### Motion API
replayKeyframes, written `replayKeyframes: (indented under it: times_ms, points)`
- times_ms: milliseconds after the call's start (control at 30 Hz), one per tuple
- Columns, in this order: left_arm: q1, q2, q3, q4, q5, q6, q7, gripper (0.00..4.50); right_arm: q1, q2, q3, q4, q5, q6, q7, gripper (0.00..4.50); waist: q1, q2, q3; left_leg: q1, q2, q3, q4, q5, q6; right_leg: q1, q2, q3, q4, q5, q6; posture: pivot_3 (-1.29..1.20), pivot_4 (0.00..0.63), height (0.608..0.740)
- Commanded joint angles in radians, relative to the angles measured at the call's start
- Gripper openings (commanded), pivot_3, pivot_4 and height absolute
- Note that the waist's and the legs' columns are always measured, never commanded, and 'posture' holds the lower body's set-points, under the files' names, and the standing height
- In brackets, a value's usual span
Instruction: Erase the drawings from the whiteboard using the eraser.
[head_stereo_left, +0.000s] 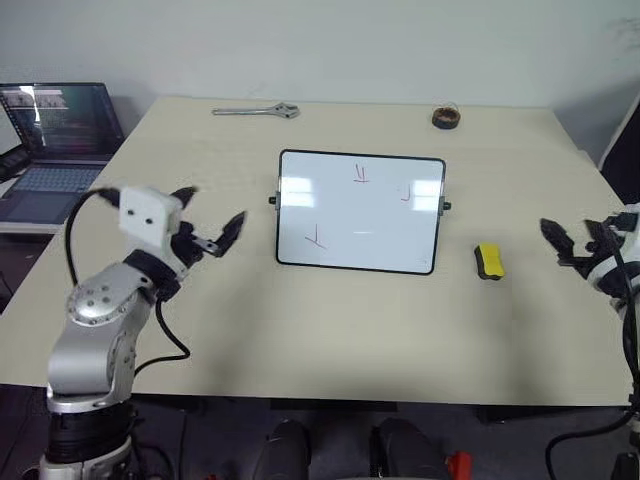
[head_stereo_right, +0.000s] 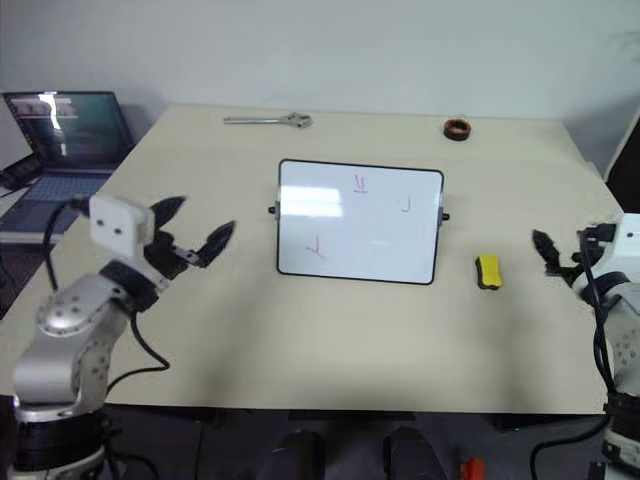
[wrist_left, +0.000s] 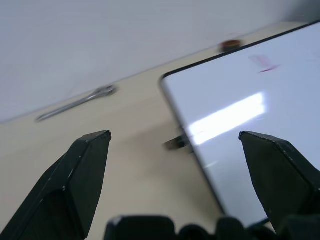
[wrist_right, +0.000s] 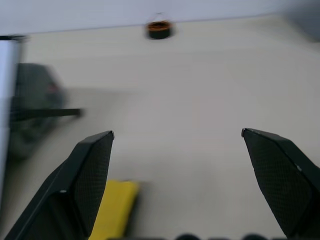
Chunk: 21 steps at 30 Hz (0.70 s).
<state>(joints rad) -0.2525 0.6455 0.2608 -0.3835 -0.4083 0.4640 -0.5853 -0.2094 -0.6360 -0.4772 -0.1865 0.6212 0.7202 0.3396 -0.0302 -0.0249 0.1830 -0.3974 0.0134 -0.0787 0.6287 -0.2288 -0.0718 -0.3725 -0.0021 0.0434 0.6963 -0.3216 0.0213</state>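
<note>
Eraser: yellow block (head_stereo_left: 489, 261) with its dark side down, flat on the table and released; nothing touches it. I read it at about 3 o'clock from the whiteboard, just beside the board's right edge.
Right gripper: mine (head_stereo_left: 570, 240), jaws spread wide and empty, moving in the air at 3 o'clock of the eraser, near but apart. I judge it is coming in for the pickup.
Whiteboard: black-framed board (head_stereo_left: 360, 211), seemingly propped on its side knobs, near the table's middle, facing me.
Drawings: three small red marks (head_stereo_left: 361, 174), one at the board's 12 o'clock, one toward 3, one at about 7. None wiped yet, so I judge the task barely begun.
Left gripper: mine (head_stereo_left: 211, 220), jaws apart, holding nothing, off the board's 9 o'clock side and pointed at it. I judge it could steady the frame while I wipe.
Table: pale beige top (head_stereo_left: 330, 330); a wrench (head_stereo_left: 256, 111) lies at 11 o'clock from the board, a brown tape roll (head_stereo_left: 446, 117) at 1 o'clock.
Room: open laptop (head_stereo_left: 55, 150) on a side surface at far 9 o'clock; plain light wall (head_stereo_left: 330, 45) behind.
</note>
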Motion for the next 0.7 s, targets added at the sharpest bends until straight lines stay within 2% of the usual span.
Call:
replayKeyframes:
  times_ms: [33,167,233,300,467,700]
  points:
    - [-0.045,0.048,-0.041,-0.001,-0.074,0.021,-0.132,4.50,0.022,0.045,0.008,-0.169,0.060,0.119,-0.092,4.46,0.000,0.000,0.000,0.000,0.000,0.000,0.000,0.000,0.000,0.000,0.001,0.000,0.000,0.000,0.000,0.00,0.150,0.740]
    - [-0.154,0.081,-0.155,0.076,-0.083,-0.001,-0.300,4.50,0.001,0.115,0.033,-0.241,0.023,0.227,-0.255,4.46,0.001,0.000,0.000,0.000,-0.002,0.000,0.000,0.000,0.000,0.000,0.001,0.000,0.000,0.000,0.000,0.00,0.150,0.740]
    - [-0.247,0.051,-0.262,0.131,-0.024,-0.034,-0.345,4.50,0.001,0.128,0.060,-0.225,-0.009,0.224,-0.270,4.46,0.002,0.000,0.000,-0.001,-0.002,0.000,0.001,0.000,0.000,0.000,0.001,0.000,0.000,0.000,0.000,0.00,0.150,0.740]
    - [-0.290,0.032,-0.308,0.155,-0.010,-0.051,-0.373,4.50,-0.003,0.147,0.095,-0.230,-0.028,0.225,-0.287,4.46,0.001,0.000,0.000,-0.001,-0.003,0.000,0.000,0.000,0.000,-0.001,0.001,-0.001,-0.001,0.000,0.000,0.00,0.150,0.740]
    - [-0.310,0.019,-0.328,0.173,-0.023,-0.077,-0.429,4.50,-0.005,0.176,0.179,-0.209,-0.117,0.195,-0.318,4.46,-0.018,0.001,0.001,-0.002,-0.002,0.003,-0.001,0.000,0.001,-0.004,0.003,0.000,-0.001,0.000,0.000,0.00,0.150,0.740]
    - [-0.296,0.011,-0.335,0.164,-0.022,-0.086,-0.462,4.50,-0.032,0.232,0.207,-0.154,-0.164,0.150,-0.309,4.46,-0.019,0.001,0.001,-0.003,-0.001,0.003,-0.001,0.000,0.001,-0.005,0.004,0.001,0.000,0.000,-0.001,0.00,0.150,0.740]
